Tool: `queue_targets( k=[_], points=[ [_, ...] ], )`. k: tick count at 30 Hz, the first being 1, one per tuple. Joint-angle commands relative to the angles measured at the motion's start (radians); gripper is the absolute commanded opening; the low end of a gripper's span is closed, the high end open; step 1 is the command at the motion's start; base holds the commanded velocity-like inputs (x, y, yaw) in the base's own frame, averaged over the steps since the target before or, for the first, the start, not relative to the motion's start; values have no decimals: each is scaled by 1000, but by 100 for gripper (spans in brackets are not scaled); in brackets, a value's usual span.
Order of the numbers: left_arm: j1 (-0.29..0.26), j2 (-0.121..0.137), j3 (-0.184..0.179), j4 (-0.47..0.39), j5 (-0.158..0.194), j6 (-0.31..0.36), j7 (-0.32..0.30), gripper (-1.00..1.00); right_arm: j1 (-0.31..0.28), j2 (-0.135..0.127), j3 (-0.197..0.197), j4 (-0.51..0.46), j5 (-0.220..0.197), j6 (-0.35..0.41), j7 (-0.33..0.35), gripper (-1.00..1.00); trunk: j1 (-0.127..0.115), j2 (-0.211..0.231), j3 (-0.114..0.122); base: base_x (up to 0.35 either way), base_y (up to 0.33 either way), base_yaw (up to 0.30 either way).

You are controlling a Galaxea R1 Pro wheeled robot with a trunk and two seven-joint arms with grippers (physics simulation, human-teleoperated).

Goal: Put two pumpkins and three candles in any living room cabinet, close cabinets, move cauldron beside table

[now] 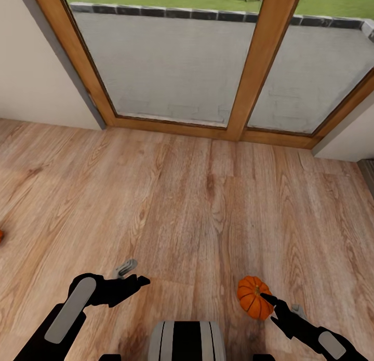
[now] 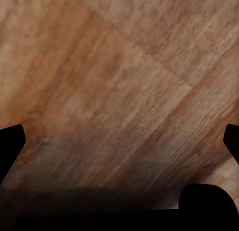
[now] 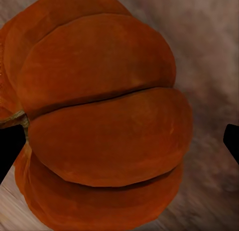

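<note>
Warm oak floorboards (image 1: 187,195) are stretching away from where the robot is standing, and nearest to it both arms are reaching low over the wood. The right gripper (image 1: 270,301) is holding a pumpkin (image 1: 253,297) just above the floor, one dark finger (image 1: 271,300) lying across the fruit's side; in the right wrist view the ribbed orange body is sitting between the spread tips, so the fingers are looking pinched on it across its width. It is looking light and stiff, but round and smooth-skinned, so I am judging it apt to roll or slip out; taking it across the widest part, with the pads settling into the grooves between ribs, is seeming the safest hold. The left gripper (image 1: 136,283) is hanging with its fingers spread and carrying nothing, only bare boards under it. Further left, a sliver of orange (image 1: 1,236) is peeking in at the picture's edge, possibly the other pumpkin, though I cannot tell. Beyond, a wood-framed glass door (image 1: 259,59) is showing a paved terrace. No cabinet or drawer is standing in front of me here.
</note>
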Motion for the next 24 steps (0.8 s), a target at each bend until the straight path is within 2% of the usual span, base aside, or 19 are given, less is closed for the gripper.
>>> queue_targets(
  k=[1, 19, 24],
  points=[
    [-1, 1, -2, -1, 10, 0, 10, 100, 0, 0, 3, 2, 16, -1, -2, 100, 0, 0, -1, 0, 0, 0],
    [-1, 1, 1, -2, 10, 0, 10, 100, 0, 0, 3, 2, 16, -6, -3, 100, 0, 0, -1, 0, 0, 0],
    [-1, 1, 1, -2, 10, 0, 10, 100, 0, 0, 4, 3, 16, -8, -4, 100, -1, 1, 11, 0, 0, 0]
  ],
)
